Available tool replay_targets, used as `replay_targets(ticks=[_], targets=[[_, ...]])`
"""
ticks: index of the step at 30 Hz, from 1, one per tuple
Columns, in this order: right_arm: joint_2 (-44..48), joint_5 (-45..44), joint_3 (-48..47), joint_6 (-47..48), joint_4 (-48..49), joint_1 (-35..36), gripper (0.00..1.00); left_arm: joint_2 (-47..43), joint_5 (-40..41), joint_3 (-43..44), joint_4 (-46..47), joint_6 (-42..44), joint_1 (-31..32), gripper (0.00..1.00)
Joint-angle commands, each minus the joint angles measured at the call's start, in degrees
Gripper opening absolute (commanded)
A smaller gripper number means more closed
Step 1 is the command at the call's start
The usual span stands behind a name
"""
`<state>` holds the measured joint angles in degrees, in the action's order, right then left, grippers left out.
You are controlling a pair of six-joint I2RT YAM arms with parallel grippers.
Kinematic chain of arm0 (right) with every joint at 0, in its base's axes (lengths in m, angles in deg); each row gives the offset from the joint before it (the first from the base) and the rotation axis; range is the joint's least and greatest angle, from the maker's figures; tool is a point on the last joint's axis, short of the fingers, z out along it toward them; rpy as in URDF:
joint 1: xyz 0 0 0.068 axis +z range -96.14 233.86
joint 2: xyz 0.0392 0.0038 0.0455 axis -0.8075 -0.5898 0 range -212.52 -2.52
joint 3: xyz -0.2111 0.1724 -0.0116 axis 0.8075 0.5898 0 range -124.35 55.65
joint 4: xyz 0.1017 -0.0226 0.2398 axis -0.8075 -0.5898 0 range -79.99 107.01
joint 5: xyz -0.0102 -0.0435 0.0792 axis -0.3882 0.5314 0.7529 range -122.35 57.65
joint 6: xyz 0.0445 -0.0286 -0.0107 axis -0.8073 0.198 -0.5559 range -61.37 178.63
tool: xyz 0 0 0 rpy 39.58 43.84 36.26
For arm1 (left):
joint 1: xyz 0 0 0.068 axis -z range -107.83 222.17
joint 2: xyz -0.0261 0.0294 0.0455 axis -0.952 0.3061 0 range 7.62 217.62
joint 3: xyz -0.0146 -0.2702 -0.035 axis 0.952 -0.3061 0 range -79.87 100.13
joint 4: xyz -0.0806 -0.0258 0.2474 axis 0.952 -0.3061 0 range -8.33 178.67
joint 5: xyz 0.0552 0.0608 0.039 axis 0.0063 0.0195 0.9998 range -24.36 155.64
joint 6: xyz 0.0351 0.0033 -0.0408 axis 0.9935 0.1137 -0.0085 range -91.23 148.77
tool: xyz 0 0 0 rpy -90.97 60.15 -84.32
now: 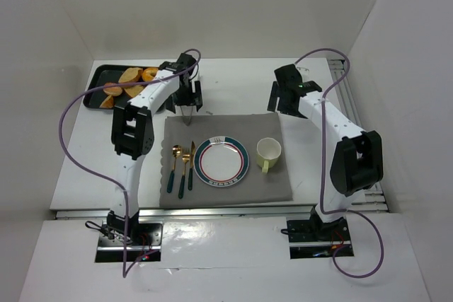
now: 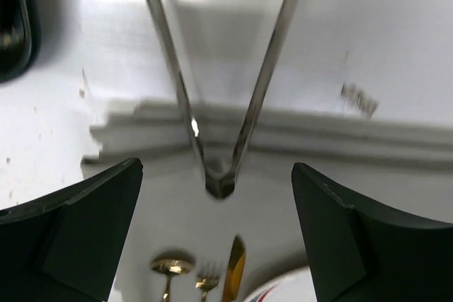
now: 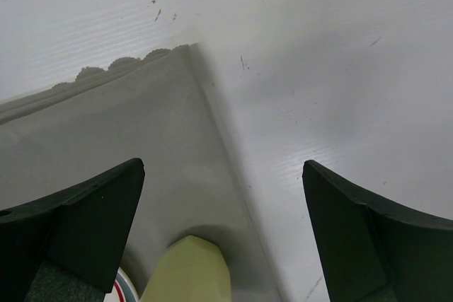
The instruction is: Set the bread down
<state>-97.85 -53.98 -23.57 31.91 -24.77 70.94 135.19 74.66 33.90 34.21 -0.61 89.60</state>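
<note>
Several golden-brown bread pieces [image 1: 127, 81] lie in a black tray [image 1: 97, 73] at the back left. Metal tongs [image 1: 187, 115] lie beside the tray, their joined end on the back edge of the grey placemat [image 1: 226, 196]. In the left wrist view the tongs [image 2: 244, 125] stretch away from me, joined end nearest. My left gripper [image 1: 188, 101] [image 2: 218, 228] hovers over them, open and empty. A white plate with a teal rim [image 1: 221, 162] sits mid-mat. My right gripper [image 1: 282, 98] [image 3: 223, 231] is open and empty above the mat's back right corner.
A gold spoon [image 1: 175, 152], fork [image 1: 183, 160] and knife [image 1: 191, 157] lie left of the plate. A pale yellow-green cup [image 1: 268, 152] [image 3: 190, 270] stands right of it. White walls close in the table on three sides. The tray's corner [image 2: 13, 26] shows at the left.
</note>
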Motion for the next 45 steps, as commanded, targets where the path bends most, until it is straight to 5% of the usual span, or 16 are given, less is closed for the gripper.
replay_targets(ticks=[1,8,19,21,24,26,31,36,38,45], targets=[[2.96,-0.35,-0.32,1.06,1.18,-0.82,1.0,4.69,3.19,9.23,0.67,-1.2,-0.9,1.0],[3.48,0.36,1.09,1.58,2.58,-0.82,1.0,17.53,4.0,24.54,-2.32,-1.2,-2.84,1.0],[2.43,0.89,1.0,1.06,2.05,-1.35,1.0,20.88,2.86,26.15,1.55,1.44,-4.51,1.0],[1.82,0.89,0.47,1.06,2.05,-1.35,1.0,20.88,1.8,26.15,2.69,2.66,-4.51,0.92],[1.81,0.89,-0.06,1.06,2.05,-1.35,1.0,19.65,0.65,25.62,4.88,3.98,-4.51,0.65],[1.81,0.89,-0.06,1.06,2.05,-1.35,1.0,17.99,0.65,25.62,5.41,4.68,-3.98,0.43],[2.34,0.89,-0.06,1.06,2.05,-1.35,1.0,12.81,-0.49,25.62,5.94,6.89,-2.84,0.28],[2.87,0.89,0.47,1.06,2.05,-1.35,1.0,-0.54,-3.39,18.17,7.34,9.52,-2.84,0.28],[2.87,1.49,0.47,1.06,2.58,-1.35,1.0,-7.64,-3.39,13.0,7.87,10.31,-3.45,0.37],[3.48,4.57,0.99,2.2,5.91,-1.35,1.0,-19.63,-3.39,4.02,-0.47,13.65,-9.16,0.39]])
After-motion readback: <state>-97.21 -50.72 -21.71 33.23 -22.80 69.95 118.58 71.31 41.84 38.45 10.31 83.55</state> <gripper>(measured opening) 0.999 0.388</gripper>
